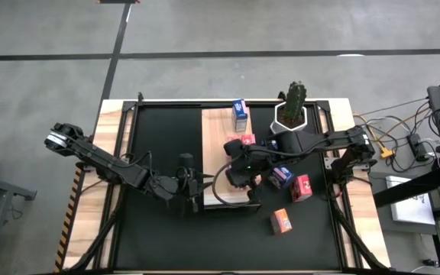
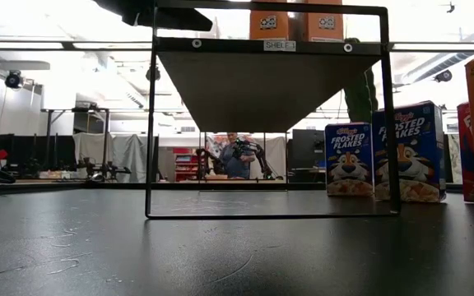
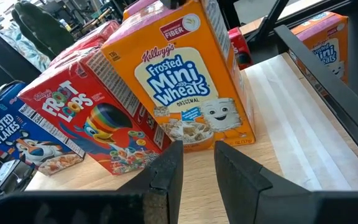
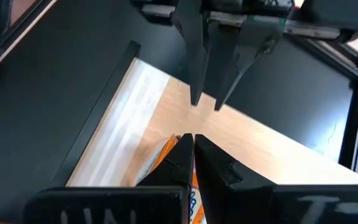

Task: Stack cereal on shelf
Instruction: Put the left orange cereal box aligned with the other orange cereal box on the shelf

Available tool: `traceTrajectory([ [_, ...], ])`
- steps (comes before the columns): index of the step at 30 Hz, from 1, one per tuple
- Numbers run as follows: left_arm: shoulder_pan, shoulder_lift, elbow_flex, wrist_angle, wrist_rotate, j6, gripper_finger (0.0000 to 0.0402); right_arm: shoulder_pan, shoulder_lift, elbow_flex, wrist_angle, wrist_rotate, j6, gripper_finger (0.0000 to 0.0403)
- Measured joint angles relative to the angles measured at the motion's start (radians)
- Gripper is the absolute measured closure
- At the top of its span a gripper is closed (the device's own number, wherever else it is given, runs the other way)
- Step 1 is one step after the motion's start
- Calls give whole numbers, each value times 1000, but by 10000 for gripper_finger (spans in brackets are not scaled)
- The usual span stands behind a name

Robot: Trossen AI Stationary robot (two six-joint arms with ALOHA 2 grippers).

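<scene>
Not gripping the orange cereal box [image 4: 166,152], the right gripper [image 4: 193,140] appears shut at its top edge above the shelf [image 1: 218,153], near table centre. Left gripper [image 3: 197,158] sits at the shelf's 9 o'clock edge, fingers parted, empty, facing the boxes. One blue box [image 1: 241,116] stands at the shelf's 12 o'clock end; loose boxes [image 1: 283,221] lie toward 4 o'clock on the black mat [image 1: 159,137].

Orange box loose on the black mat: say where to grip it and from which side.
Come straight down from above and close across its two long edges. The orange box seems to stand upright and skewed on the black mat, clear all round, so turn the wrist to match its slant.
</scene>
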Motion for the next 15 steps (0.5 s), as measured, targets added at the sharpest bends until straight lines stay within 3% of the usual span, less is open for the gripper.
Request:
traceTrajectory([
  [15,0,0,0,3,0,0,326,0,-35,6,-74,0,-23,394],
])
